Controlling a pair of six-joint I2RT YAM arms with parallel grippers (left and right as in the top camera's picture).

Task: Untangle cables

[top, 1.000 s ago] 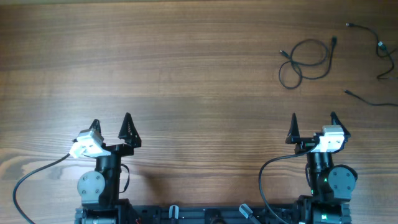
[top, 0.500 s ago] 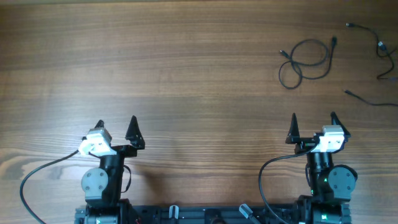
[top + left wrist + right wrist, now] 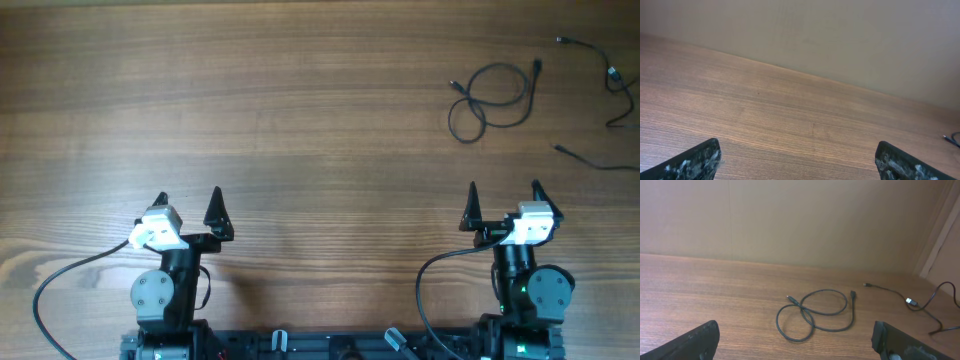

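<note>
Three thin black cables lie apart at the table's far right. One is a looped cable (image 3: 484,112), also ahead of the right wrist camera as the looped cable (image 3: 815,315). A second cable (image 3: 585,48) runs off the right edge, its plug (image 3: 911,301) showing in the right wrist view. A short strand (image 3: 590,161) lies nearer. My left gripper (image 3: 188,195) (image 3: 797,150) is open over bare wood, far from them. My right gripper (image 3: 503,186) (image 3: 796,330) is open and holds nothing, with the looped cable some way beyond its fingertips.
The wooden table (image 3: 300,120) stretches wide to the left of the cables. A plain wall (image 3: 840,35) stands behind its far edge. The arms' own thick black cords (image 3: 60,280) trail at the near edge by the bases.
The left arm shifted slightly to the right early on, then stayed still. The right arm and the cables have not moved.
</note>
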